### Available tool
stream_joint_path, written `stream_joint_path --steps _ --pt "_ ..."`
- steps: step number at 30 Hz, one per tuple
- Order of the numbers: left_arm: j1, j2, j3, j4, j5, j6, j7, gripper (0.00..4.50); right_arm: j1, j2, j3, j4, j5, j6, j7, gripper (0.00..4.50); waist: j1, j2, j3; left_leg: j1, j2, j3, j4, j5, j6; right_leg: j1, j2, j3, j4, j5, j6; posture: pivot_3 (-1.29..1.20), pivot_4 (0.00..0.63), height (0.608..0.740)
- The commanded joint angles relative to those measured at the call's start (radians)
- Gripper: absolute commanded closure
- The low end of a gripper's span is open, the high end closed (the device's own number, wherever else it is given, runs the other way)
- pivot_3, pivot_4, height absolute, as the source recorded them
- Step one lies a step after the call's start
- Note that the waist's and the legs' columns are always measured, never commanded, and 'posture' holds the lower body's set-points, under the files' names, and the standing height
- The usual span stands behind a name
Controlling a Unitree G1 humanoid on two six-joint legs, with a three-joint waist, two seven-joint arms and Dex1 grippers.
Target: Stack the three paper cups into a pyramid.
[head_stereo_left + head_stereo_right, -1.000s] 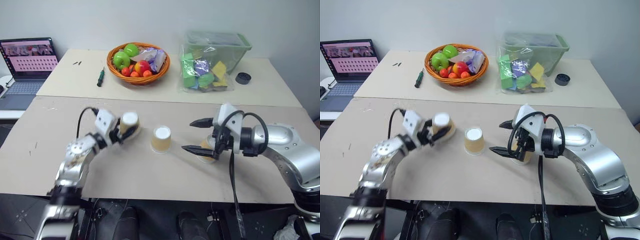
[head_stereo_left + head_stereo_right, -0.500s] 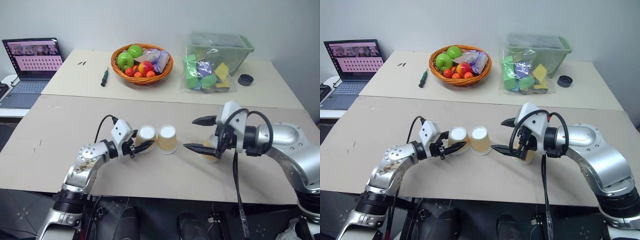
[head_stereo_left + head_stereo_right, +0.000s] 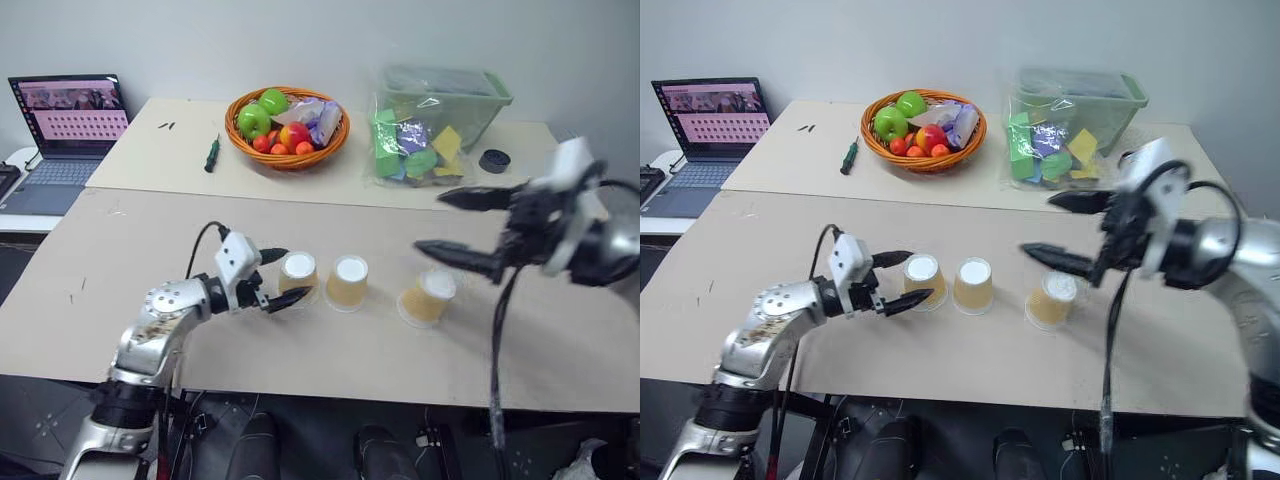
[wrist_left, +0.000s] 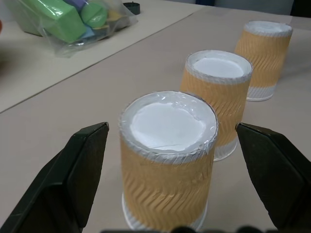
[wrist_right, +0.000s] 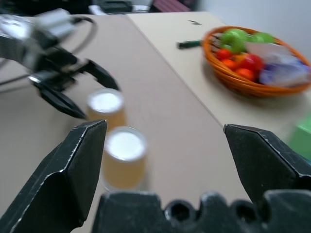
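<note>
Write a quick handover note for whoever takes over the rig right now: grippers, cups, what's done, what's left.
Left gripper: open, fingers either side of the left cup, not gripping it.
Right gripper: open, empty, raised above the table beside the right cup.
Cups: all three upside down on the near table, roughly in a row. Left cup and middle cup stand close, side by side; the right cup sits apart.
Done: two base cups set next to each other.
Left: pick up the right cup and place it on top of the two.
</note>
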Motion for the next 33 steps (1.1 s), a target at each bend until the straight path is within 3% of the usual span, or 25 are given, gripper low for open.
stream_joint_path --steps 1,5,13,23,33 --pt "-0.011 0.06 0.092 -0.121 -0.093 0.1 0.01 0.04 0.158 -0.105 0.014 0.097 -0.168 -0.138 0.098 0.0 0.001 0.0 0.0 0.0 0.0 0.0 0.0 0.0 0.0 0.001 0.0 0.0 -0.001 0.0 0.0 0.0 0.15 0.692" --pt "-0.064 0.1 0.153 -0.167 -0.171 0.195 0.041 0.04 0.262 -0.148 0.161 0.148 -0.329 -0.267 0.121 0.0 -0.008 0.001 0.0 0.0 0.0 0.0 0.001 -0.001 0.0 0.0 0.0 0.0 -0.001 0.0 0.001 0.0 0.15 0.692" --pt "-0.109 0.11 0.17 -0.215 -0.219 0.268 0.095 0.04 0.164 -0.039 0.308 0.123 -0.335 -0.296 0.14 0.0 -0.028 0.004 0.001 0.001 0.0 0.0 0.001 -0.001 0.0 0.001 0.0 0.001 -0.001 -0.001 0.004 0.0 0.15 0.692" --pt "-0.117 0.108 0.152 -0.224 -0.223 0.269 0.114 0.04 0.013 0.085 0.337 0.129 -0.293 -0.241 0.12 0.0 -0.012 0.004 0.001 0.0 0.0 0.0 0.001 -0.001 0.0 0.001 0.0 0.001 -0.001 0.0 0.002 0.0 0.15 0.692" --pt "-0.154 0.105 0.151 -0.222 -0.23 0.279 0.13 0.04 -0.004 0.125 0.394 0.199 -0.373 -0.274 0.094 0.0 -0.015 0.004 0.001 0.0 0.0 0.0 0.001 -0.001 0.0 0.001 0.0 0.001 -0.001 0.0 0.002 0.0 0.15 0.692"
